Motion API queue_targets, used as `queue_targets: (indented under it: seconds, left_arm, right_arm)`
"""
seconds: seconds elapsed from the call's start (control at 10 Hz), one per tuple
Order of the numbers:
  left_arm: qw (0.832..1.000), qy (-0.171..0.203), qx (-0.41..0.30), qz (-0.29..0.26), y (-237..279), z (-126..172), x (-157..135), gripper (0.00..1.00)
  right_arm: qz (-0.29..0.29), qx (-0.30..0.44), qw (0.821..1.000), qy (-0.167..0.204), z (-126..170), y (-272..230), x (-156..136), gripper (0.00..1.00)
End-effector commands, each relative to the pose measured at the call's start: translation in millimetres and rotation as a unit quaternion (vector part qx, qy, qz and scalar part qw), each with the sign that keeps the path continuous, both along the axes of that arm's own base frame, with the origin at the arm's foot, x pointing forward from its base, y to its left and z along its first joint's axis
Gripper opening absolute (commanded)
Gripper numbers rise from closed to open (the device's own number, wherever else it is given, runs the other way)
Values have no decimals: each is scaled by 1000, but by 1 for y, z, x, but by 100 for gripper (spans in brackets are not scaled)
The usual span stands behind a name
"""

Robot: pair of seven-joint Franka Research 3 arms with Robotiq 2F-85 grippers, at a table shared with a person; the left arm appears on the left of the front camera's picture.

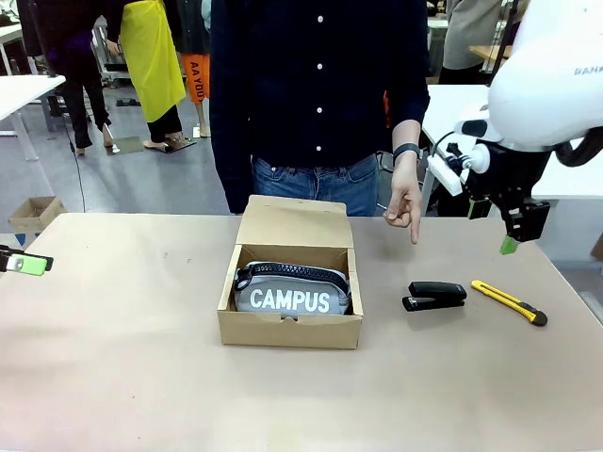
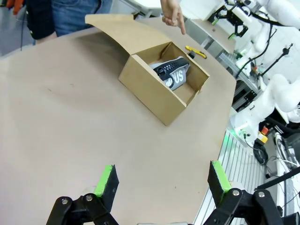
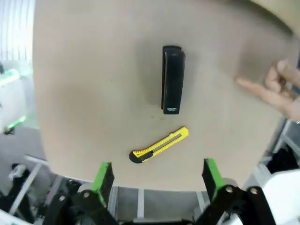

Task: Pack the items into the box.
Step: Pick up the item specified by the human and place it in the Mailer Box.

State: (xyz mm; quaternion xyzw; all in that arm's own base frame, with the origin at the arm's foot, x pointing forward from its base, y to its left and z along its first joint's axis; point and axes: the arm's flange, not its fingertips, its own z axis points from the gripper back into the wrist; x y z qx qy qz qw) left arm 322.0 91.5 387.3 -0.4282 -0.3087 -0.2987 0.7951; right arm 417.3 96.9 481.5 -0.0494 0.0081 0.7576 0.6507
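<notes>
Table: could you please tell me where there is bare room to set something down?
Free: the wide table stretch left of the box, and the near strip before it. Crowded: right of the box, where stapler, utility knife and the person's pointing hand cluster.

Pouch lies in box; stapler, then knife, to its right.

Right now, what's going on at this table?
The pouch already lies in the open box. The stapler and a utility knife sit on the table to its right. The person's hand points down near the stapler. The right tool hangs open above them; the left tool is open and empty at the far left.
</notes>
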Motion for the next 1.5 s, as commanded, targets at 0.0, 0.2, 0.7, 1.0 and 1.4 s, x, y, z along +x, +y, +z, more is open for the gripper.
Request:
queue_targets:
  seconds: [0.0, 0.2, 0.7, 1.0, 1.4]
  left_arm:
    - [1000, -3, -9, 6, -4, 0, -3, 100]
    - [1000, -3, -9, 6, -4, 0, -3, 100]
    - [1000, -3, -9, 6, -4, 0, -3, 100]
    - [1000, -3, -9, 6, -4, 0, -3, 100]
    - [1000, -3, -9, 6, -4, 0, -3, 100]
  right_arm:
    - [-62, 47, 997, 2, 4, -9, 1, 100]
    - [-62, 47, 997, 2, 4, -9, 1, 100]
    - [-46, 71, 996, -15, -44, 7, -2, 100]
    - [-73, 88, 993, -24, -78, 19, -6, 100]
    - [-124, 71, 989, -32, -128, 33, 4, 100]
